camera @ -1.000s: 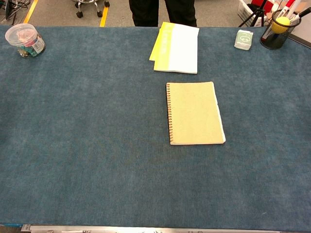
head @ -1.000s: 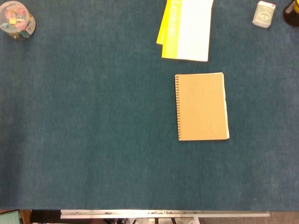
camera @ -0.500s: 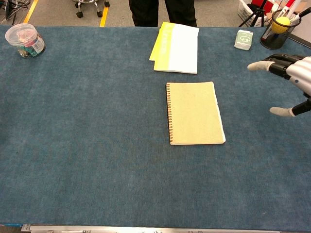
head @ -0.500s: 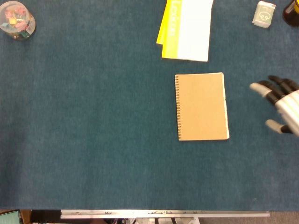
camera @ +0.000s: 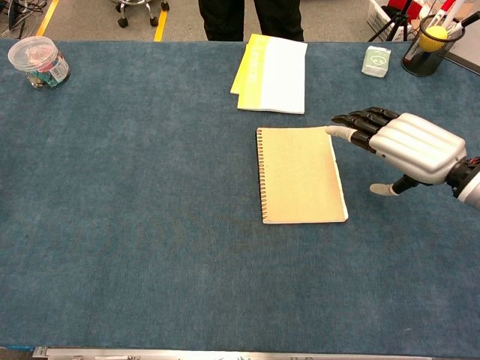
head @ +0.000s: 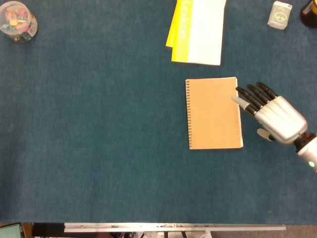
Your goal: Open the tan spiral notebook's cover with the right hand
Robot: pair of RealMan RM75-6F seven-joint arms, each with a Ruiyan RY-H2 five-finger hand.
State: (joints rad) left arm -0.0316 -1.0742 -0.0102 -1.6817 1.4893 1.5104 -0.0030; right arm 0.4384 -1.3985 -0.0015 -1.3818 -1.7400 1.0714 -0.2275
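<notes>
The tan spiral notebook (head: 213, 113) (camera: 298, 175) lies flat and closed on the blue table, its wire spine along the left edge. My right hand (head: 274, 116) (camera: 409, 145) hovers just right of the notebook with its fingers stretched out and spread. Its fingertips (head: 238, 100) reach the upper part of the notebook's right edge. Nothing is held in it. The left hand shows in neither view.
A yellow and white booklet (head: 197, 30) (camera: 273, 73) lies behind the notebook. A clear jar of clips (head: 17, 22) (camera: 39, 62) stands at the far left. At the far right are a small white box (head: 280, 14) (camera: 376, 61) and a black mesh pen cup (camera: 427, 46).
My right hand has come in from the right edge and moved left to the notebook's right side. The notebook has not moved.
</notes>
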